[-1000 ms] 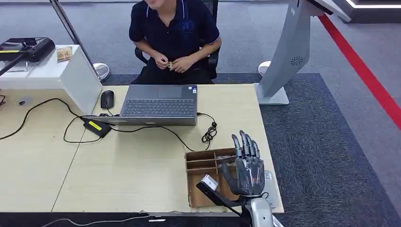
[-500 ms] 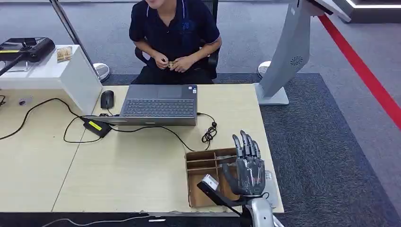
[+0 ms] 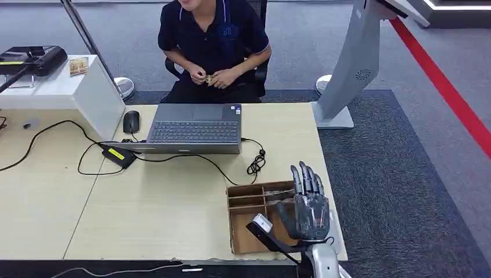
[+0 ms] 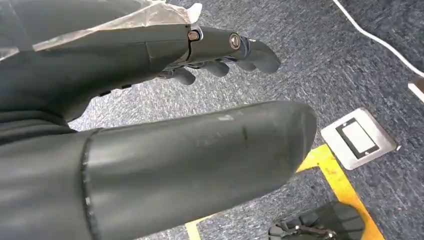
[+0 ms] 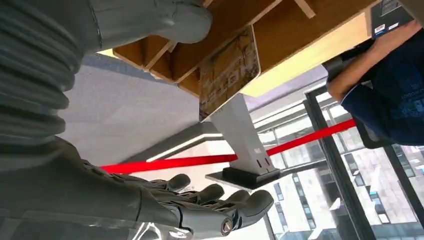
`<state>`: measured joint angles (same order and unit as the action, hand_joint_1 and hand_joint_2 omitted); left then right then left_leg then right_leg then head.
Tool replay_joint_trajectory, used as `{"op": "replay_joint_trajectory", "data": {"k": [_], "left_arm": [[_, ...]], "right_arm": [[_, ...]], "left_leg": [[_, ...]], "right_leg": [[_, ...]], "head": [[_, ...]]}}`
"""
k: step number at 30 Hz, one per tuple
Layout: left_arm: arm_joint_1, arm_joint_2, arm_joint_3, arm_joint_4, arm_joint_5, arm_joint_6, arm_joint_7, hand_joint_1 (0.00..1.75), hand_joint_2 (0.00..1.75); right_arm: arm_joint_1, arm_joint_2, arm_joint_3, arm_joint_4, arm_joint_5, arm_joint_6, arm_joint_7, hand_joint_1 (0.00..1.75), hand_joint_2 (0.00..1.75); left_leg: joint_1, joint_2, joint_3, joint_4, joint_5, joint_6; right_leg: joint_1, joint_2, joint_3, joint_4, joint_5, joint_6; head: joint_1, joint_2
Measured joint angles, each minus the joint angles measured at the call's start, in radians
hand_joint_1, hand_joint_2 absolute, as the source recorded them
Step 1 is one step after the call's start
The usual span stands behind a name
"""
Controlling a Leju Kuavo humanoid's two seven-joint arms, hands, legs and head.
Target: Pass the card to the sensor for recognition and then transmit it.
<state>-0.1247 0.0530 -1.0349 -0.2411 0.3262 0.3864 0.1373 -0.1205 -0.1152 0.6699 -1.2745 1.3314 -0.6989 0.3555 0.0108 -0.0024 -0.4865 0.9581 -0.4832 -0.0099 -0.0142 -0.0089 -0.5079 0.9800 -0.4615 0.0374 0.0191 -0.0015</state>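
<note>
The right hand stands over the cardboard box at the near right corner of the desk, with its fingers straight and apart and the thumb held away from them; it holds nothing and, as far as I can see, touches nothing. In the right wrist view the card stands on its edge in one of the box's slots, between the thumb and the fingers but not yet touched by either. I judge that the step in hand is to take this card. To do it well, the hand should go down until thumb and fingers are on the two flat faces of the card, then close gently and lift straight up, so the thin dividers are not pushed and the box does not slide. The left hand hangs low above the carpet with fingers loosely bent and nothing in it. Beyond the box lie a laptop and its cable, and a person sits behind the desk.
</note>
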Motion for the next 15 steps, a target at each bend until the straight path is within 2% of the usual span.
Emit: {"op": "replay_joint_trajectory", "data": {"k": [15], "left_arm": [[0.0, 0.004, 0.0, 0.0, -0.001, 0.0, -0.001, 0.0, 0.0]], "right_arm": [[0.002, -0.013, -0.004, -0.001, 0.008, 0.0, 0.012, 0.26, 1.75]], "left_leg": [[0.0, 0.0, 0.0, 0.0, 0.0, 0.0]], "right_leg": [[0.0, 0.0, 0.0, 0.0, 0.0, 0.0]], "head": [[0.0, 0.0]]}}
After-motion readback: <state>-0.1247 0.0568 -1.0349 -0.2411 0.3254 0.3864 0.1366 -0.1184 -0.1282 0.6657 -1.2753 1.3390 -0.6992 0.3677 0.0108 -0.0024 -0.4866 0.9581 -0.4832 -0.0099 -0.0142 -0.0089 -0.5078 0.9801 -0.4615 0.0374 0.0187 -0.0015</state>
